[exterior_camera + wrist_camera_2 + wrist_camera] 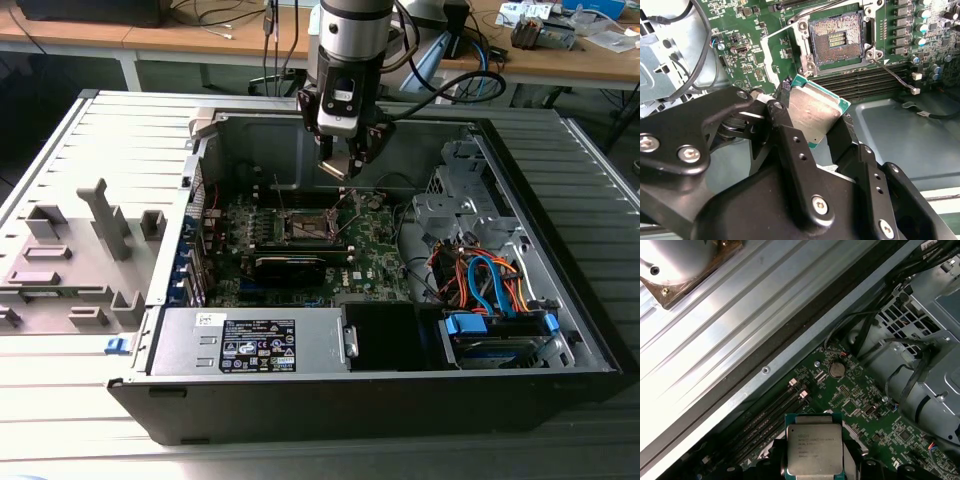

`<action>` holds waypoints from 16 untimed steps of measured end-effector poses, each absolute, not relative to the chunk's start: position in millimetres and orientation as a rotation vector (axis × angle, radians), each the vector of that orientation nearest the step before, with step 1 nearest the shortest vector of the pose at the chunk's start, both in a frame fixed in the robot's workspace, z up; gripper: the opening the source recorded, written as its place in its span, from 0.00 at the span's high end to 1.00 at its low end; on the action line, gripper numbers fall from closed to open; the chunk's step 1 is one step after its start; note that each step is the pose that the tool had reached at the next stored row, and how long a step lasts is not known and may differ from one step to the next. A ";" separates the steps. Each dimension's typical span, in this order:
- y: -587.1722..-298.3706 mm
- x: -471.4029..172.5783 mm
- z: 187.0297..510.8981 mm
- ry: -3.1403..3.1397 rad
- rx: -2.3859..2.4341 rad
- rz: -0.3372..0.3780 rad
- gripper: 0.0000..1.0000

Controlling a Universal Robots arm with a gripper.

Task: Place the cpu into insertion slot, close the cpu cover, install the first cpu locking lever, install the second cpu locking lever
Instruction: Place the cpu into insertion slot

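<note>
Closest in, the gripper point(812, 117) is closed on the cpu point(816, 102), its black fingers point(790, 145) pinching two opposite edges; that hold likely keeps the flat faces untouched and the chip steady for lowering. In both wrist views the cpu shows as a small square with a dull silver-grey metal top, faint print on it and a thin green border, and it hangs clear of the board, touching nothing but the fingers. Just beyond it run the long black memory slots point(860, 82), and past those sits the insertion slot point(836, 42), bare, its dark centre ringed by fine contacts and a silvery rim. Beside the slot the cpu cover point(768, 60) appears swung up and out of the way, and a wire locking lever point(892, 74) juts out released, presumably so the socket lies open to receive the chip. In the exterior view the gripper hovers above the green motherboard point(375, 265), near the slot but not yet down on it, inside the open computer case point(400, 385).
</note>
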State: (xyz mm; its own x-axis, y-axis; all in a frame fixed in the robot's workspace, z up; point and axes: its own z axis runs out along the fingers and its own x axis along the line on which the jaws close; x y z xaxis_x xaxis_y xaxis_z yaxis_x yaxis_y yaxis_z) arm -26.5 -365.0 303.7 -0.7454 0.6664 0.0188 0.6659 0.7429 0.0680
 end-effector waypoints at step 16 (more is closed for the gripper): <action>-365.0 -26.5 302.7 2.917 1.141 0.110 0.45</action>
State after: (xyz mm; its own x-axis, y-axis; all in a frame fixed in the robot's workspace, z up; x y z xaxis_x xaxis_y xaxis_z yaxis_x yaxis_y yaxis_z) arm -26.5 -365.0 302.7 -0.7350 0.6778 0.0188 0.6773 0.7326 0.0681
